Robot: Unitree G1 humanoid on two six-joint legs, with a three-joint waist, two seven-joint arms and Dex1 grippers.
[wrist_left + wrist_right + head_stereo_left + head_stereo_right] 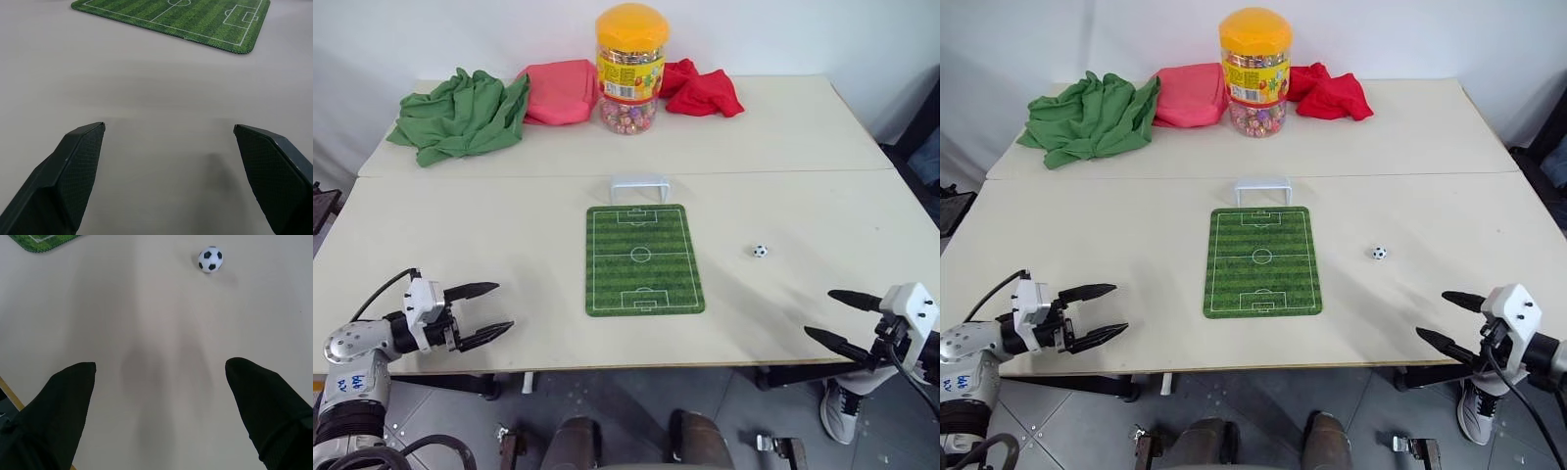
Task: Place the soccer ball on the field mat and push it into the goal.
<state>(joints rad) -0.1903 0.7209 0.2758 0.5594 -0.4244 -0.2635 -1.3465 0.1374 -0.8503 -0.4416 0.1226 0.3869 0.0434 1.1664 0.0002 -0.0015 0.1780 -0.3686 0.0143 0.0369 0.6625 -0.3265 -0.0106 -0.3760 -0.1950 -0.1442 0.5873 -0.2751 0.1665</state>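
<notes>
The tiny black-and-white soccer ball (760, 251) lies on the bare table, a short way right of the field mat (642, 258). The green striped mat with white pitch lines lies flat in the middle of the table. Just beyond its far short edge stands the small white goal (640, 186). My left gripper (494, 309) hovers open near the front left edge, with nothing between its fingers. Open and empty too, my right gripper (828, 315) is at the front right edge, nearer me than the ball (210, 259).
A candy jar (630, 69) with an orange lid stands at the back centre. Beside it lie a green cloth (465, 113), a pink cloth (558, 91) and a red cloth (703, 90). A seam (509, 174) runs across the table behind the goal.
</notes>
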